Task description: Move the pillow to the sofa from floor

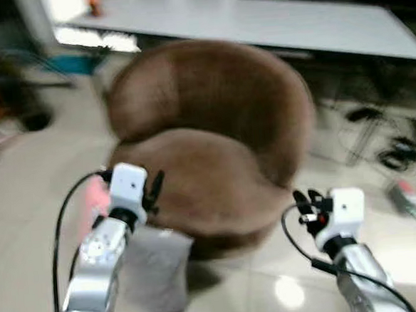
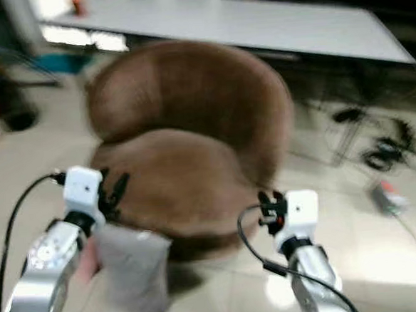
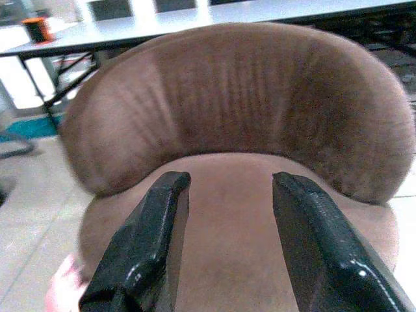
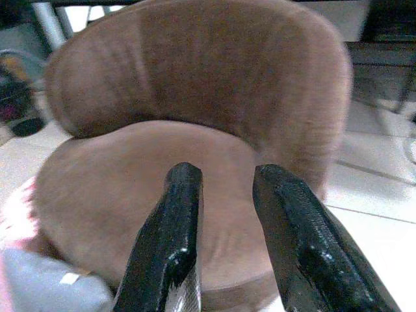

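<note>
While the robot stood facing the brown sofa [image 1: 214, 148], the grey pillow [image 1: 157, 266] leaned upright on the floor [image 1: 32, 190] against the seat's front, below and just beside the left end effector [image 1: 150, 191], the nearer one. The right end effector [image 1: 306, 208] hung well apart. Both had their fingers spread, holding nothing. Blur and the left arm hid the pillow's left edge, where something pink showed.
</note>
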Tool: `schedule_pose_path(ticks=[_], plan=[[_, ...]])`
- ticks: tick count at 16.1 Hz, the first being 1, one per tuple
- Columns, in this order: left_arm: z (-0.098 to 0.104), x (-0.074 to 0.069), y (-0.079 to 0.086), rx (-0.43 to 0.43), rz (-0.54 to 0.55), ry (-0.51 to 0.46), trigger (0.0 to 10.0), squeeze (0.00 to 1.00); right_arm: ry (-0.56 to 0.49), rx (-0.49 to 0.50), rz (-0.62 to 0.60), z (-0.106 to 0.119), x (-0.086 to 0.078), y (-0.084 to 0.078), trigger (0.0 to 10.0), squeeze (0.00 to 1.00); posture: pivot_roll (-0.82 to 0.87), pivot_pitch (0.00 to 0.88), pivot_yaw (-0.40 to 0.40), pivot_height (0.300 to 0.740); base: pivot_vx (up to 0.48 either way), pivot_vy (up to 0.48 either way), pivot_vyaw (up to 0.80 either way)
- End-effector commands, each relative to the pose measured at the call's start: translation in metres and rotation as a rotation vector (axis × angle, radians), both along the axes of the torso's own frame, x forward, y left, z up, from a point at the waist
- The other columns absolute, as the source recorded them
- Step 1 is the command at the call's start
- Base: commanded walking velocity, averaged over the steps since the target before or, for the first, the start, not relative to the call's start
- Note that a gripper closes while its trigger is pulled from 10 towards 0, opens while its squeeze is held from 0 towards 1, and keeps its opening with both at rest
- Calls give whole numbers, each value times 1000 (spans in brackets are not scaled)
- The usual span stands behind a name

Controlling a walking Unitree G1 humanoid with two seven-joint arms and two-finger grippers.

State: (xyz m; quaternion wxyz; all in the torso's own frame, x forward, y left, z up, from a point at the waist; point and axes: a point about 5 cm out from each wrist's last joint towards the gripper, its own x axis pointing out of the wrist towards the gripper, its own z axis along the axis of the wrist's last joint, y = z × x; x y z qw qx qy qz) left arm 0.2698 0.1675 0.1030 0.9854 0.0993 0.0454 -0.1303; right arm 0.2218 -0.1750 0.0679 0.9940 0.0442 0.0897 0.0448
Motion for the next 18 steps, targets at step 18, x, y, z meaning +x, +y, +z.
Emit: schedule_pose_path(ticks=[18], plan=[[6, -1, 1, -27, -21, -18, 10000, 0, -17, 62, 8, 2, 6, 2, 10000, 0, 126, 29, -63, 740, 284, 0, 711]])
